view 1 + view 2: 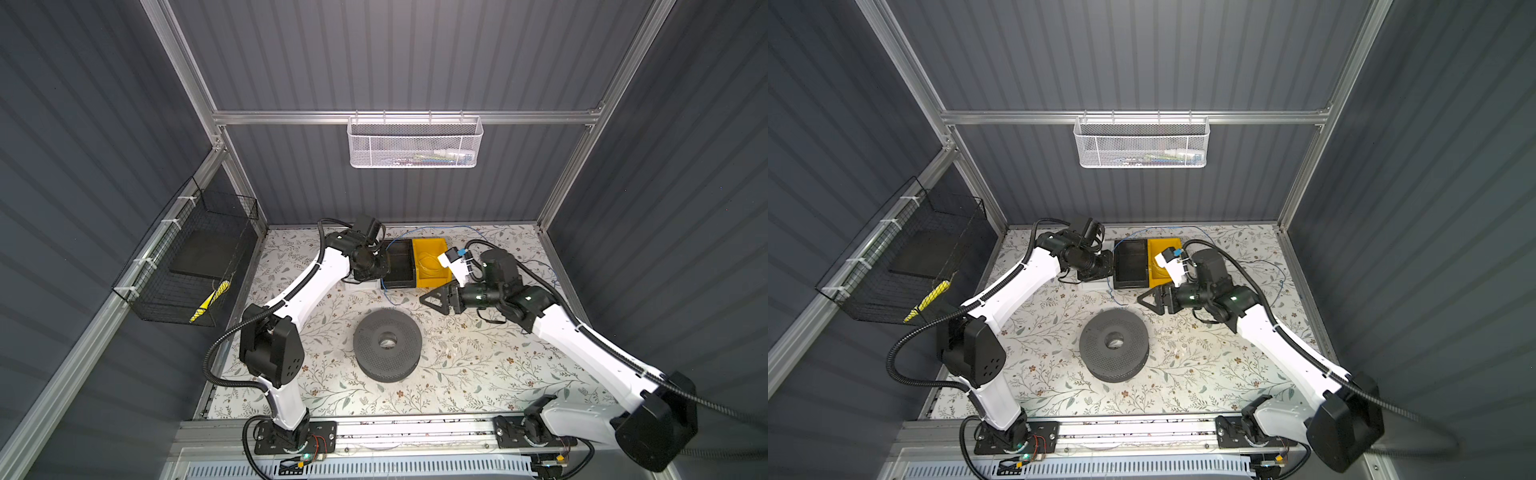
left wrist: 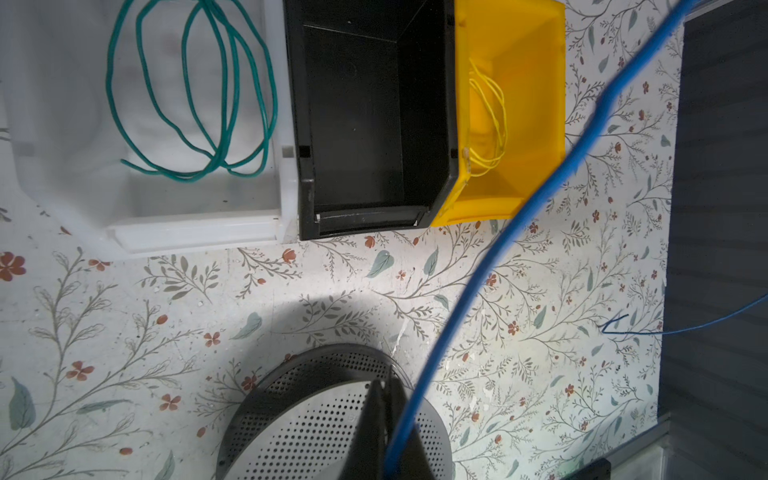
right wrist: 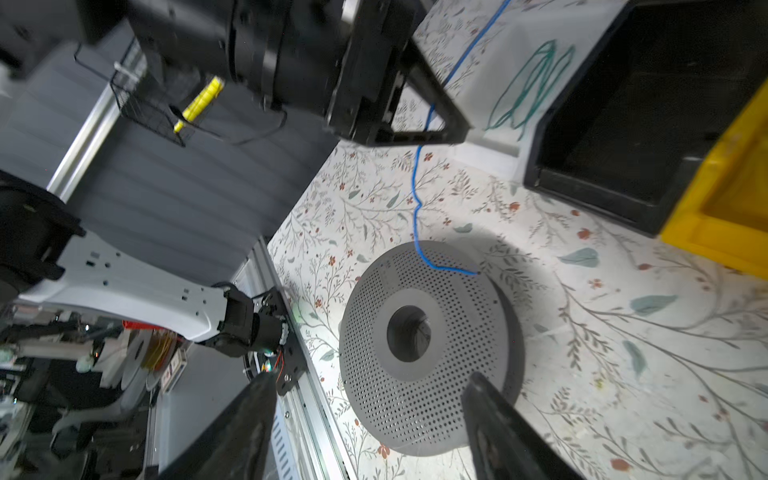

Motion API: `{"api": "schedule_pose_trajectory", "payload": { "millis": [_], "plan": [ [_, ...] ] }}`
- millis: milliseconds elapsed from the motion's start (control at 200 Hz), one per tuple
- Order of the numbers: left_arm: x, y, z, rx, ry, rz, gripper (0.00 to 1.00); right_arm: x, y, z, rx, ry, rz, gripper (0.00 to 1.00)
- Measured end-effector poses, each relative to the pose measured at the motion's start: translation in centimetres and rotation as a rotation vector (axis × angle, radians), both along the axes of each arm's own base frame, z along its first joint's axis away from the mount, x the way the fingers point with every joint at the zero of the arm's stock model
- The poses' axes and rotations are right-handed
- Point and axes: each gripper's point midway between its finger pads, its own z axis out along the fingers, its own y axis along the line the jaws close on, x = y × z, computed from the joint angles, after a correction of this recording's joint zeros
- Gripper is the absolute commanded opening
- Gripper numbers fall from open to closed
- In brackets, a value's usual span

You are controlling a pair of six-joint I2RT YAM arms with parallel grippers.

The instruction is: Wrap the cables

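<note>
- The blue wire [image 2: 500,249] is pinched between the closed fingers of the left gripper [image 2: 386,386], close to the black bin [image 2: 295,104].
- A short free end is hung down to the rim of the grey spool [image 3: 457,316]; contact cannot be told.
- The right gripper [image 3: 372,378] is held wide apart near the spool, with nothing gripped.

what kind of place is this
Probably a robot lab test cell: grey panel walls on an aluminium frame box in a small floral tabletop, with a left arm and right arm bolted to a rail.
</note>
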Motion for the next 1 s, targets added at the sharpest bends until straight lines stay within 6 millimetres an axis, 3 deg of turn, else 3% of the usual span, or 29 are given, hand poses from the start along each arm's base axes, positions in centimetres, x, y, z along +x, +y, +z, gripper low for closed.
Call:
{"api": "schedule_pose_trajectory", "payload": {
  "millis": [220, 455, 715, 915, 1000],
  "plan": [
    [-1.4, -0.7, 0.0, -0.014, 0.039, -0.036, 0.00, 1.1, 4.6, -1.1, -0.046, -0.068, 0.097, 0.68],
    [-2.1, -1.1, 1.0, -0.052, 0.041, -0.057, 0.00, 1.1, 6.5, -2.6, -0.059, -0.091, 0.147, 0.73],
    [-2.6, -1.5, 2.1, -0.087, 0.036, -0.075, 0.00, 1.3, 7.4, -3.1, -0.048, -0.106, 0.158, 0.69],
    [-3.1, -1.4, 2.8, -0.096, 0.014, -0.107, 0.00, 1.0, 6.7, -1.8, -0.036, -0.115, 0.150, 0.72],
    [-3.5, -1.3, 3.0, -0.101, 0.002, -0.122, 0.00, 1.3, 5.5, 0.0, -0.012, -0.129, 0.116, 0.77]
  ]
}}
